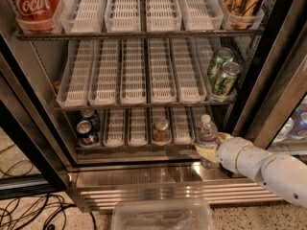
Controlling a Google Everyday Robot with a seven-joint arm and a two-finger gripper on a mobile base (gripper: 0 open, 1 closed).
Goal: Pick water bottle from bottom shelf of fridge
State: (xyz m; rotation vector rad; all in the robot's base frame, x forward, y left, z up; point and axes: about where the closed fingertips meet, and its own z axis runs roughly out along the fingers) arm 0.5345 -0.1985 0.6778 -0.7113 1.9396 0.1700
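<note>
The water bottle (206,131), small and clear with a clear cap, is held upright in front of the right end of the bottom shelf (139,140) of the fridge (33,123). Its base hangs in front of the stainless steel sill (144,174). My gripper (207,151) reaches in from the right on a white arm (268,169). Its yellowish fingers (203,151) are closed around the bottle's lower body.
On the bottom shelf are two blue cans (87,128) at the left and an orange-brown can (160,129) in the middle. Green cans (223,73) sit on the middle shelf at the right, close above the bottle. A clear plastic bin (163,217) lies on the floor in front. Cables (29,210) lie at the lower left.
</note>
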